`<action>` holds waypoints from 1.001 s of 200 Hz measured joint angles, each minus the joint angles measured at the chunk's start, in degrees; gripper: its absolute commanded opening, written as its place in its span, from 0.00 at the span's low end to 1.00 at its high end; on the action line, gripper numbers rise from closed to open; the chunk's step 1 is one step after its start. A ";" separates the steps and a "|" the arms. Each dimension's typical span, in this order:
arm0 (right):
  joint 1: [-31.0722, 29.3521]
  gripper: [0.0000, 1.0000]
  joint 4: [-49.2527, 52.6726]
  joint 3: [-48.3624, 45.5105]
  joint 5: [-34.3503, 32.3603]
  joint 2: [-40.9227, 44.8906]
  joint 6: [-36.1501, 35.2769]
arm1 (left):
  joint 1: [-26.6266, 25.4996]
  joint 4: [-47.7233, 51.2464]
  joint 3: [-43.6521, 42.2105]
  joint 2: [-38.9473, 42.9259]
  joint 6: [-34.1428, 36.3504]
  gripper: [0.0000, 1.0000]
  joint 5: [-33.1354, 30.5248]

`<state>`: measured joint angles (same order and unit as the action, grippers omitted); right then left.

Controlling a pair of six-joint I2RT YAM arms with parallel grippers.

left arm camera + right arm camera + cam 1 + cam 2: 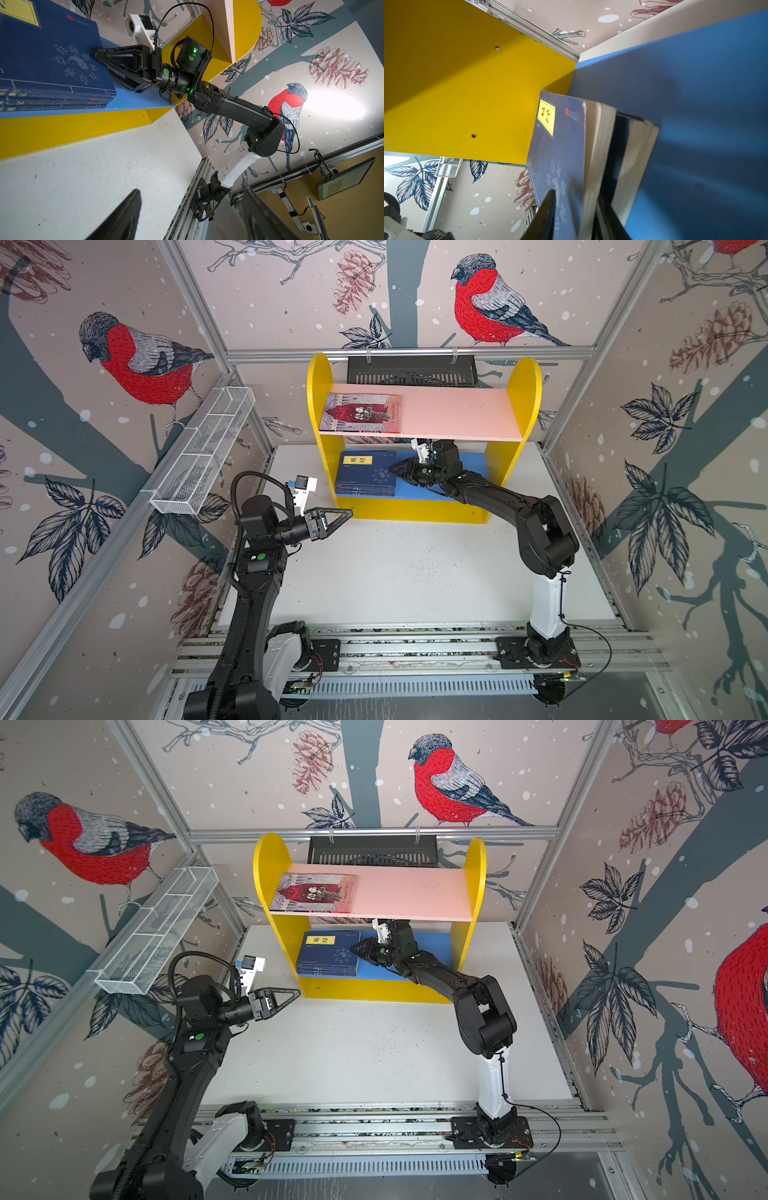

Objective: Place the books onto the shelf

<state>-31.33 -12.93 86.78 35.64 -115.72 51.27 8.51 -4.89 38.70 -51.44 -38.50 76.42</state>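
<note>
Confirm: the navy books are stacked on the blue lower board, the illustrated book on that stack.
No: the illustrated book lies on the pink upper board, as both top views show. The navy books are stacked on the blue lower board.

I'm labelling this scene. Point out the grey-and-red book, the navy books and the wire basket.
grey-and-red book (360, 412): in a top view, middle of its cover.
navy books (365, 475): in a top view, top cover of the stack.
wire basket (198, 457): in a top view, its mesh side wall.
</note>
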 measured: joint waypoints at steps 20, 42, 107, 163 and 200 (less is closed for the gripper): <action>0.02 0.43 0.11 -0.42 -0.74 0.76 0.00 | 0.07 0.04 0.00 0.00 0.00 0.77 0.02; 0.04 0.45 0.48 -0.98 -1.38 1.79 -0.02 | 0.22 0.22 0.04 0.02 0.00 0.77 0.00; 0.20 0.50 -0.09 -8.24 -4.13 8.07 -0.04 | 1.46 3.45 0.83 0.44 4.13 0.84 -1.84; 0.31 0.53 -1.05 -14.67 -6.75 14.27 -0.46 | 3.10 9.51 2.05 0.11 11.56 0.91 -6.80; -0.44 0.54 -2.62 -21.33 -8.00 18.45 -0.48 | 4.48 13.40 2.93 -0.02 15.37 0.92 -12.57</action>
<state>-31.77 -15.55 65.45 27.64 -97.27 50.78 12.99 8.51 41.63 -51.46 -23.14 63.86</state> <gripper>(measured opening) 0.529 0.913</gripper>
